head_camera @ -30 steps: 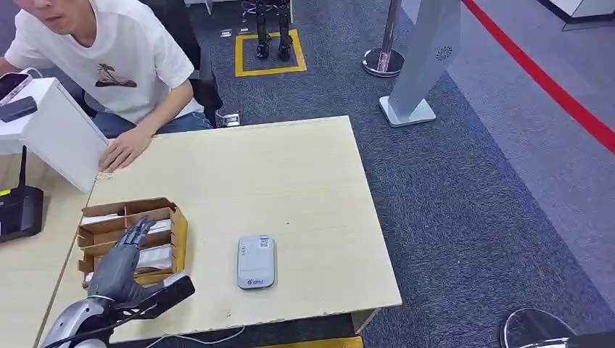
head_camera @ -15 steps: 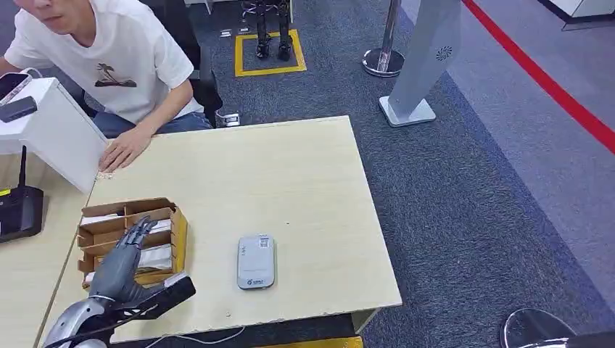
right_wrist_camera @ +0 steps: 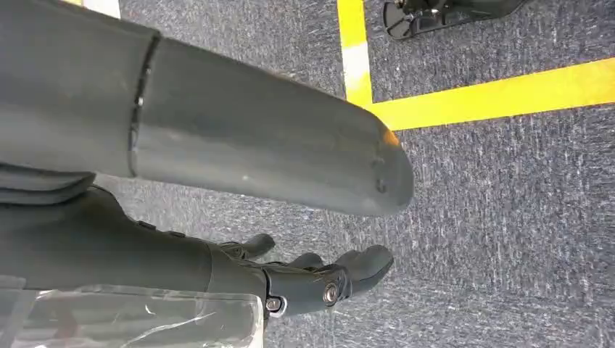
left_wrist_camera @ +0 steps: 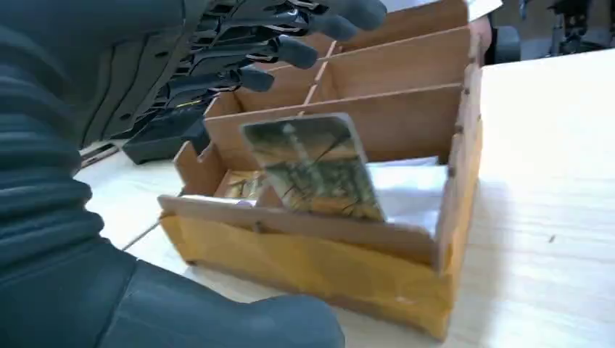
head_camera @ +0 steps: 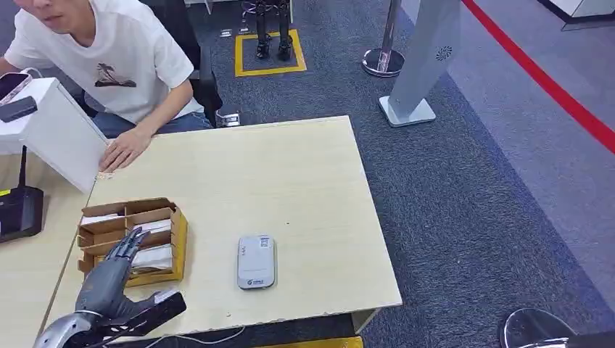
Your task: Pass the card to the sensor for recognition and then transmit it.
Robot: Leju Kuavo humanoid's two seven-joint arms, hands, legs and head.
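A cardboard card box (head_camera: pixel 179 239) with several compartments stands near the table's left front. Its cards lie white in the head view. In the left wrist view a card (left_wrist_camera: pixel 312 170) with a green and brown picture leans upright in the box's (left_wrist_camera: pixel 319 268) nearest compartment. My left hand (head_camera: pixel 109 279) hovers at the box's near end with fingers (left_wrist_camera: pixel 290 43) spread above it, holding nothing. The grey card sensor (head_camera: pixel 256 262) lies flat on the table to the right of the box. My right hand (right_wrist_camera: pixel 181 246) hangs over the carpet, fingers apart and empty.
A person in a white shirt sits at the table's far left corner, one hand (head_camera: pixel 125 148) resting on the tabletop. A white box (head_camera: pixel 51 130) and a black router (head_camera: pixel 18 210) stand at the left. The table's right edge (head_camera: pixel 377 217) drops to grey carpet.
My left hand has drawn back a little toward the table's near edge, so its fingertips reach less far over the box. The box, the sensor and the person stay put.
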